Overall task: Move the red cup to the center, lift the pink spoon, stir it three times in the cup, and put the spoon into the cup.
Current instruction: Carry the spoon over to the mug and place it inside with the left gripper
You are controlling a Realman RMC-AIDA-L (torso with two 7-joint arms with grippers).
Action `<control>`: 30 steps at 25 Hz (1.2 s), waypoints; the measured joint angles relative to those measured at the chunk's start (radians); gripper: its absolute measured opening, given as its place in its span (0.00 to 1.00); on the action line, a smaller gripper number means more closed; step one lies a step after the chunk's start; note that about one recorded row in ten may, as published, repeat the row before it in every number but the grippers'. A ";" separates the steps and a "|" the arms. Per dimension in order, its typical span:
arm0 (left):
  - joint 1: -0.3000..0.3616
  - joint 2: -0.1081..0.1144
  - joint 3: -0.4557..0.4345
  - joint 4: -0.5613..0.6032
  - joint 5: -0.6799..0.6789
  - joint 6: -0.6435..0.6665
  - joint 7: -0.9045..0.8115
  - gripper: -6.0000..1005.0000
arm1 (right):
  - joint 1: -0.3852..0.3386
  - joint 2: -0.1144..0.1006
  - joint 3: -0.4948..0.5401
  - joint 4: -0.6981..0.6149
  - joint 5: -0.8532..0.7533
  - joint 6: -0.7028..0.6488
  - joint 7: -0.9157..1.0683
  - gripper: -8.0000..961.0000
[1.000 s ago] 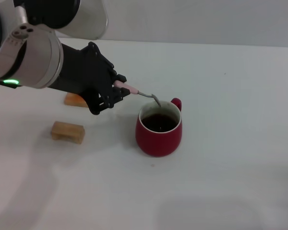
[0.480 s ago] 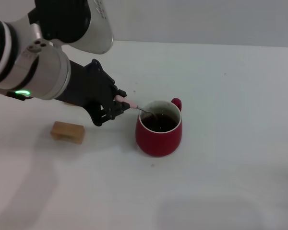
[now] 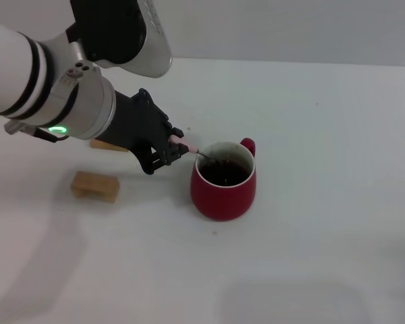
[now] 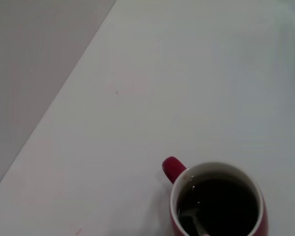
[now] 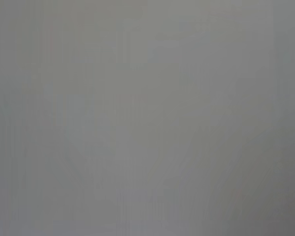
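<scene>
Since 0.5 s ago left gripper (image 3: 177,150) has shifted toward red cup (image 3: 223,181); jaws clamp pink spoon (image 3: 191,148), bowl end dipped in dark liquid. Cup stands mid-counter (image 3: 324,202), wooden blocks (image 3: 94,185) to its left. Right arm unseen.

The rounded dark-red ceramic cup (image 3: 223,181) with a white inner wall stands upright on the white bench (image 3: 324,223), just beside the left pincer (image 3: 170,150), its loop handle turned away from it. Dark liquid fills it. The slim pink-handled spoon (image 3: 197,152) slants from the pincer's closed grip over the rim, its grey bowl dipped in the liquid.
</scene>
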 joint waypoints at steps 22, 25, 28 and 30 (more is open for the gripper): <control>-0.005 -0.004 0.129 0.000 -0.010 0.051 -0.017 0.17 | -0.008 0.000 -0.033 -0.002 -0.001 -0.014 0.000 0.01; 0.024 -0.003 0.123 -0.039 -0.003 0.027 -0.020 0.17 | -0.005 0.000 -0.034 -0.001 -0.001 -0.014 0.000 0.01; 0.049 -0.002 0.120 -0.066 0.006 0.012 -0.024 0.17 | -0.002 0.000 -0.040 -0.001 -0.001 -0.014 0.000 0.01; 0.059 -0.001 0.119 -0.079 0.024 0.001 -0.032 0.17 | 0.001 0.000 -0.044 -0.001 -0.001 -0.014 0.000 0.01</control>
